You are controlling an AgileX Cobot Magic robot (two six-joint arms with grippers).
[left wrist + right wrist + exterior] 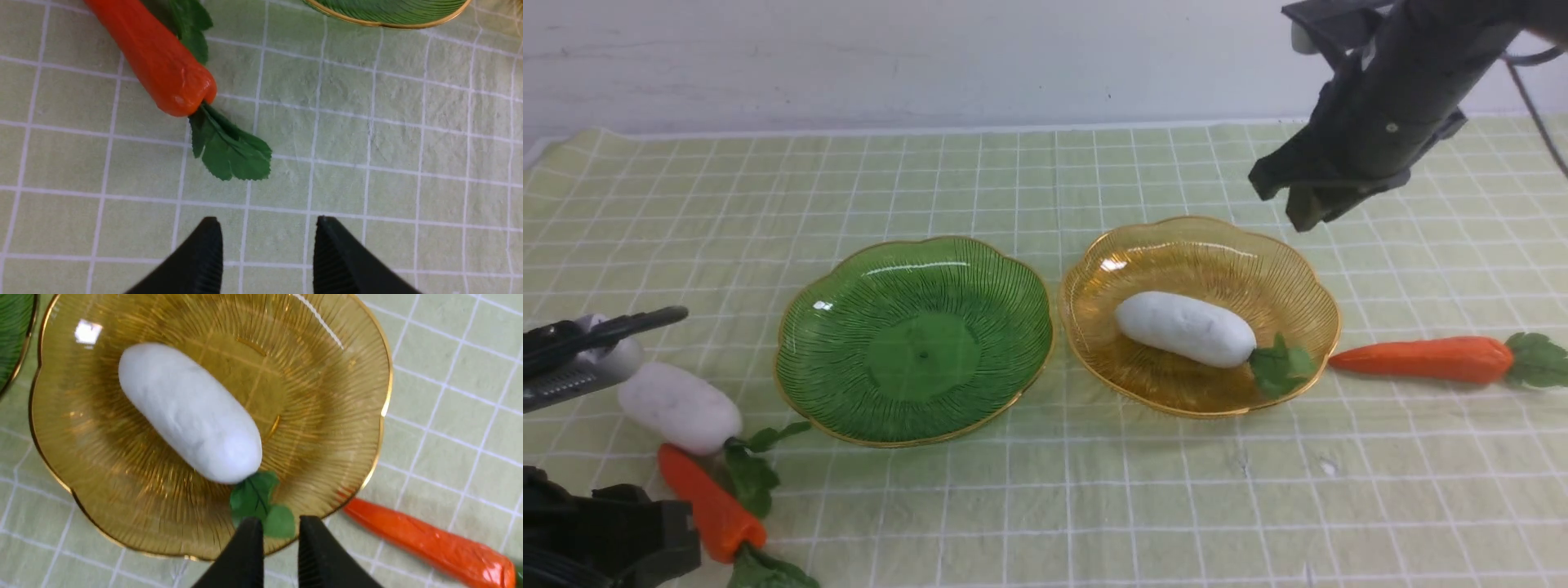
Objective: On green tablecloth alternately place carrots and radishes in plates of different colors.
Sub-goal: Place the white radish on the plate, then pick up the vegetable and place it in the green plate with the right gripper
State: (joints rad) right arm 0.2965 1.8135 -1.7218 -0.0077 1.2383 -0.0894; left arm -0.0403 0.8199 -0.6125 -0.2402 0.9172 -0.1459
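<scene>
- Two plates sit side by side on the green tablecloth (1094,506): the green plate (915,343) on the left, the amber plate (1225,261) on the right.
- Two radishes: one radish (1184,328) lies in the amber plate; the other radish (680,407) lies on the cloth, left of the green plate.
- Two carrots, both on the cloth: the near-left carrot (709,505) is just beside that radish; the right carrot (1421,359) has its tip at the amber rim.
- The left gripper (266,223) has its jaws well apart and holds nothing.
- The right gripper (279,524) is raised, with a narrow gap between its jaws, and holds nothing.

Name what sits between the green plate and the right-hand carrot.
The amber plate, holding a white radish, sits between the green plate and that carrot, as the front view shows.
</scene>
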